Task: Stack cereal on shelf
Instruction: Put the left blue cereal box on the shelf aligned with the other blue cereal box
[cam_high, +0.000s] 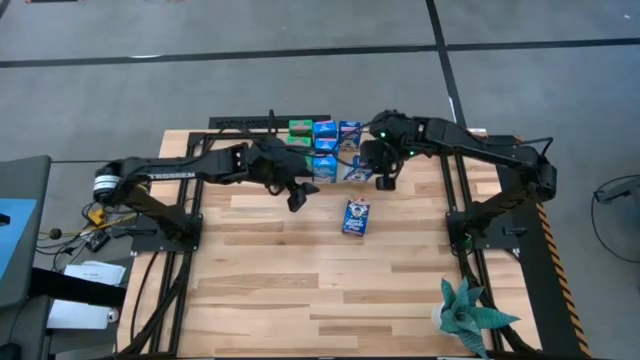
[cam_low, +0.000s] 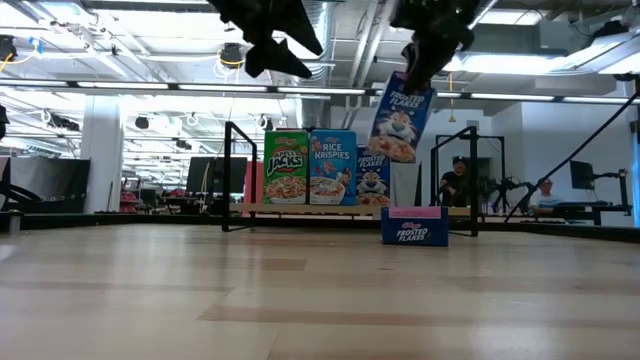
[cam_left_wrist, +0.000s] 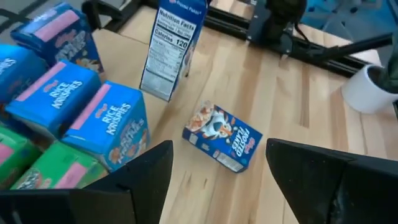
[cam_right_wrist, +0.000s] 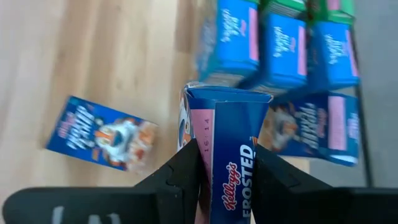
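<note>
My right gripper (cam_high: 383, 178) is shut on a dark blue Frosted Flakes box (cam_low: 400, 118), held in the air just in front of the shelf (cam_low: 300, 209). On the shelf stand a green Apple Jacks box (cam_low: 286, 168), a light blue Rice Krispies box (cam_low: 332, 167) and another Frosted Flakes box (cam_low: 372, 182), with more behind them. One more Frosted Flakes box (cam_high: 356, 216) lies flat on the table. My left gripper (cam_high: 297, 195) is open and empty, raised above the table left of that lying box (cam_left_wrist: 222, 137). My right gripper pinches the held box at its top end (cam_right_wrist: 229, 163) between its two fingers (cam_right_wrist: 185, 174), one on each broad face. The fingers come from above, pointing down. The box hangs below them, slightly tilted, lifted clear of the table and shelf.
The shelf's black wire uprights (cam_low: 228, 175) flank the boxes at the table's far edge. A potted plant (cam_high: 468, 315) stands at the near right corner. People sit in the room beyond the table (cam_low: 457, 180).
</note>
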